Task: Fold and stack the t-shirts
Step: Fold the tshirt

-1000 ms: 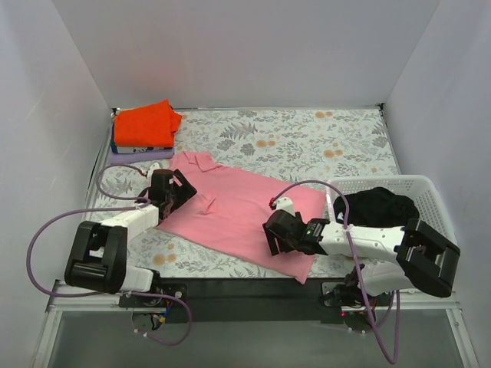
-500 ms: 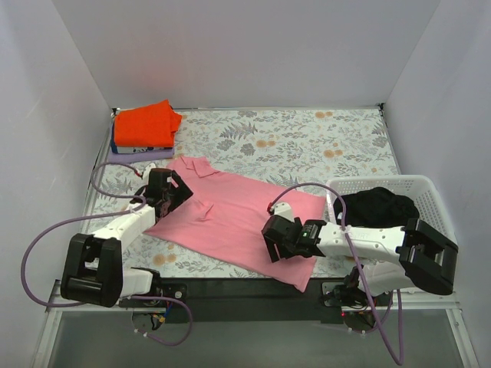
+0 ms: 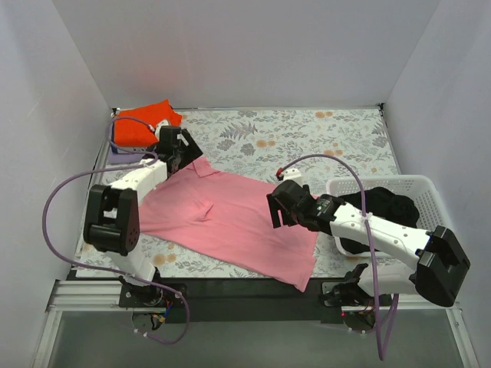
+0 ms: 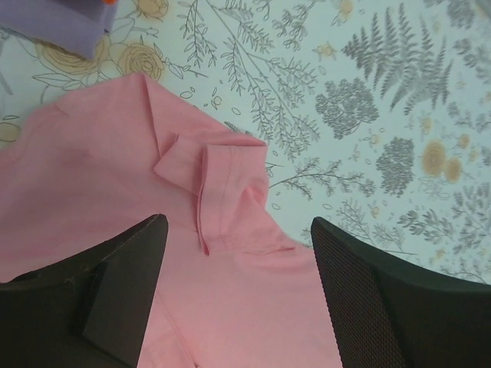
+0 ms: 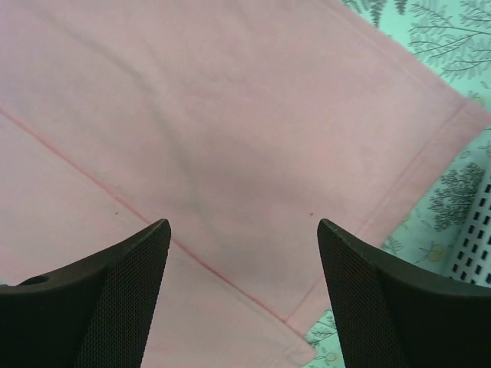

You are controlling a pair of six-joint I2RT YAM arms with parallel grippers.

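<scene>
While both arms reach over the floral table cover (image 3: 322, 142), the contents are as follows.

Item 1: light pink t-shirt (image 3: 230, 218), collared, lying flat, its near side folded over, across the near middle of the table, collar toward the far left, hem toward the near right. Its far sleeve is partly turned over on itself in the left wrist view.

Item 2: orange-red t-shirt (image 3: 142, 123), folded, in the far-left corner, resting on a folded purple garment (image 3: 126, 157).

Item 3: white mesh basket (image 3: 383, 184), at the right edge of the table, holding a crumpled black garment (image 3: 383, 205). Its near-left corner sits just beside the pink shirt's hem.

Item 4: left gripper (image 3: 178, 149), over the collar end of the pink shirt, near the folded stack. Its 2 fingers are spread wide with nothing between them (image 4: 238, 230). They are not touching the cloth.

Item 5: right gripper (image 3: 276, 215), over the hem end of the pink shirt, near the basket. Its 2 fingers are likewise spread, nothing held (image 5: 242, 230), with a side seam and the hem corner showing below.
</scene>
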